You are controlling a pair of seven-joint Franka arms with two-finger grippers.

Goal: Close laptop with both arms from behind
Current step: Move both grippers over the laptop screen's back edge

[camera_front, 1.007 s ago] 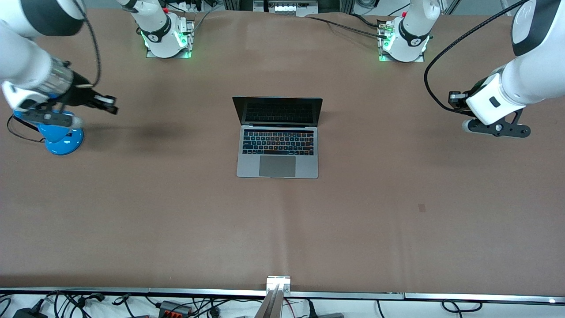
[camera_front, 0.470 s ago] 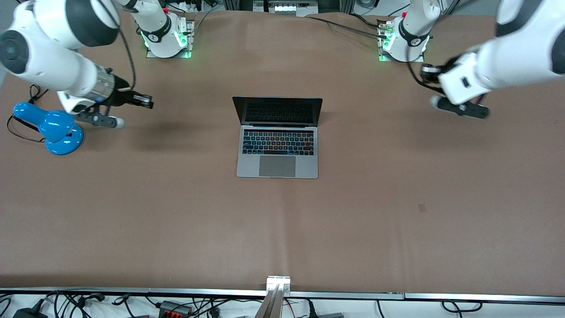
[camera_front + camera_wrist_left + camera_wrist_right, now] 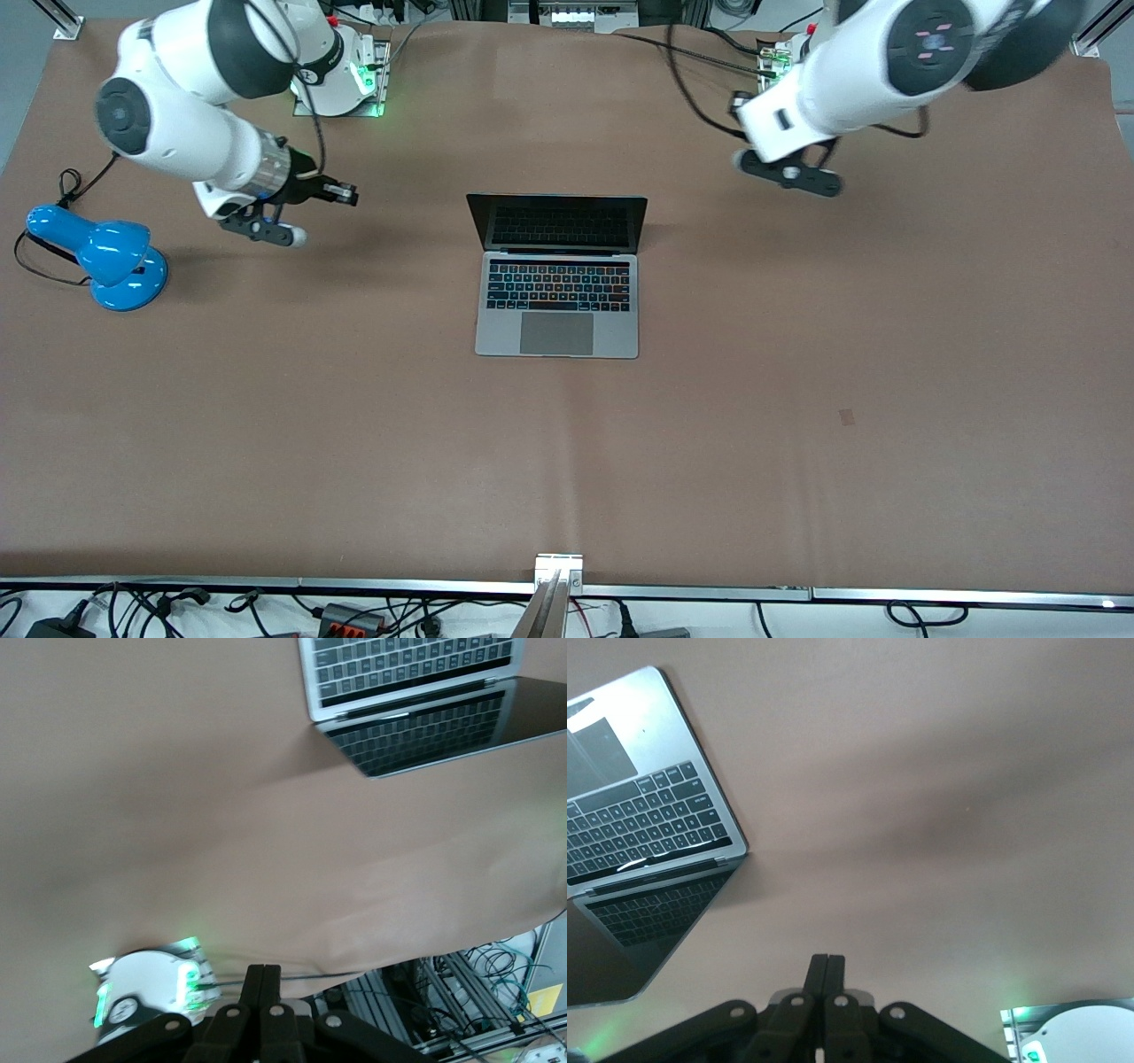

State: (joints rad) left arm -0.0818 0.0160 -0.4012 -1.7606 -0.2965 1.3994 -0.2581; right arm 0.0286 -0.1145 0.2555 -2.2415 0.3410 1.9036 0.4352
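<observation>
The silver-grey laptop (image 3: 556, 301) stands open in the middle of the table, its black screen upright and facing the front camera. It also shows in the left wrist view (image 3: 416, 673) and the right wrist view (image 3: 647, 828). My right gripper (image 3: 344, 192) is shut and empty, in the air over bare table beside the screen, toward the right arm's end. My left gripper (image 3: 737, 103) is shut and empty, in the air over the table toward the left arm's end, close to its own base. Shut fingertips show in both wrist views (image 3: 263, 979) (image 3: 827, 967).
A blue desk lamp (image 3: 102, 255) with a black cable stands at the right arm's end of the table. The arm bases (image 3: 335, 75) (image 3: 808, 84) glow green at the table's edge. Brown table cover (image 3: 567, 443) spreads around the laptop.
Both arms have swung inward toward the laptop. The right gripper left the lamp and came closer to the screen. The left gripper moved toward its base and the laptop. The laptop has not moved.
</observation>
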